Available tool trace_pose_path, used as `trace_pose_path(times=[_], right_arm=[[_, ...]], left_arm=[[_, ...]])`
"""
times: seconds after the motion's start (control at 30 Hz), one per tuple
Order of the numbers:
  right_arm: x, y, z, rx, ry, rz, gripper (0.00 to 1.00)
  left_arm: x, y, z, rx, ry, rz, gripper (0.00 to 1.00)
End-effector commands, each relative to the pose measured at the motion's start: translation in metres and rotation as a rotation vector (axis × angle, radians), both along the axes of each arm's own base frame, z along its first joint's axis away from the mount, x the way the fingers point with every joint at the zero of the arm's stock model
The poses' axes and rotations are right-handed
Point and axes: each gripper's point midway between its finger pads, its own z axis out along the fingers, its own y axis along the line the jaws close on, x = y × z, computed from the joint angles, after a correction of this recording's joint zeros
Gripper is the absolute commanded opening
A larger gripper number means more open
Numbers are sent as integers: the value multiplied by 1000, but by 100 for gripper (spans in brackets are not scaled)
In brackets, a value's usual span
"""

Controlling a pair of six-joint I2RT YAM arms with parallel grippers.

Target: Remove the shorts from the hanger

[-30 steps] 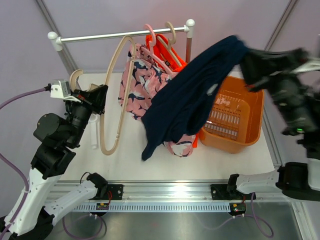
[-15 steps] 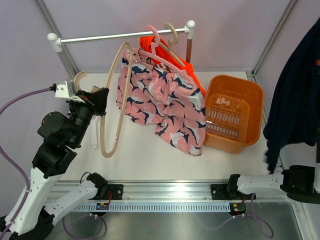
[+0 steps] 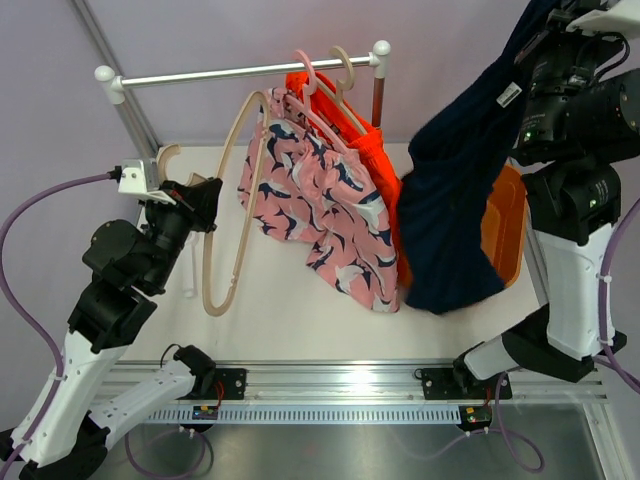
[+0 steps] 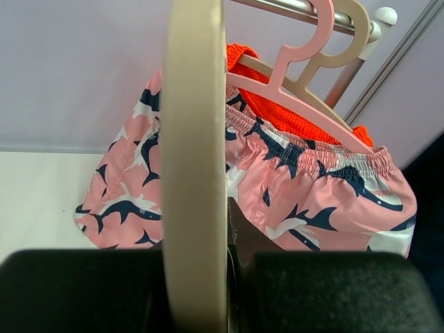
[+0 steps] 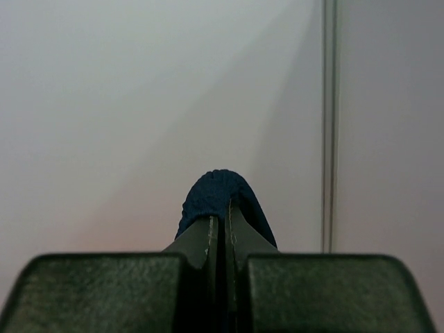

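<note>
The navy shorts (image 3: 450, 220) have swung back in from the far right edge of the top view, where they dangled outside the table (image 3: 290, 320) half a second ago. They now hang in the right half of the frame, in front of the orange basket (image 3: 510, 230), hiding most of it. Their left edge is just beside the pink patterned shorts (image 3: 320, 210). The right arm has come up into the upper right corner, with the fabric trailing down from it.

In the right wrist view, the right claw (image 5: 223, 225) is pinched tight, its fingers almost meeting on a small rounded fold of the navy cloth.

The left arm sits much as before at the left of the frame. In the left wrist view, the left claw (image 4: 208, 260) is closed around a bare beige hanger (image 4: 194, 139), which runs straight up between its fingers.

The pink patterned shorts are on a pink hanger (image 4: 298, 90) hooked over the rail (image 3: 240, 70) at upper centre. The orange shorts (image 3: 375, 150) hang just behind them on a second hanger, showing above and to the right of the pink pair.
</note>
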Motion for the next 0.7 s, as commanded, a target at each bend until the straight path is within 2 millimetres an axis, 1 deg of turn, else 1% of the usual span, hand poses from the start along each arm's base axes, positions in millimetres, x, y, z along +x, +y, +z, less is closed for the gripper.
trace_pose_path(times=[0.0,0.03,0.07,0.1,0.13,0.17,0.2,0.23,0.27,0.3,0.33,0.37,0.5,0.53,0.57,0.6,0.63,0.67], right_arm=[[-3,-21,13,100,-61,55,0],[2,-35,14,130,-75,35,0],[8,-41,10,143,-64,32,0],[20,-47,-4,154,-17,26,0],[29,-61,-10,214,-18,38,0],[35,-66,-17,235,2,47,0],[43,-71,-30,258,41,53,0],[55,-68,-42,304,70,104,0],[54,-82,-49,322,81,83,0],[58,-90,-55,343,91,78,0],[65,-89,-65,369,115,107,0],[66,-98,-70,383,128,90,0],[66,-91,-77,381,168,127,0],[69,-89,-83,380,189,140,0],[62,-87,-81,379,178,146,0],[60,-87,-81,379,173,148,0],[63,-88,-92,382,195,141,0],[50,-89,-86,381,168,132,0]], left_arm=[[-2,-1,12,-5,-43,-14,0],[-3,-1,12,-4,-44,-15,0],[-3,-1,11,0,-42,-15,0],[-4,-1,10,1,-39,-17,0],[-3,-1,9,6,-38,-18,0],[-3,-1,8,8,-35,-18,0],[-3,-2,7,12,-32,-19,0],[-3,-2,7,12,-34,-22,0],[-3,-2,7,13,-34,-24,0],[-3,-3,6,19,-32,-28,0],[-2,-4,6,21,-29,-28,0],[-2,-4,4,27,-24,-29,0],[0,-5,-4,37,-13,-26,0],[0,-4,-4,36,-14,-25,0],[1,-5,-5,38,-13,-23,0],[1,-5,-6,39,-10,-25,0],[2,-6,-8,41,-7,-25,0],[3,-7,-9,45,-4,-28,0]])
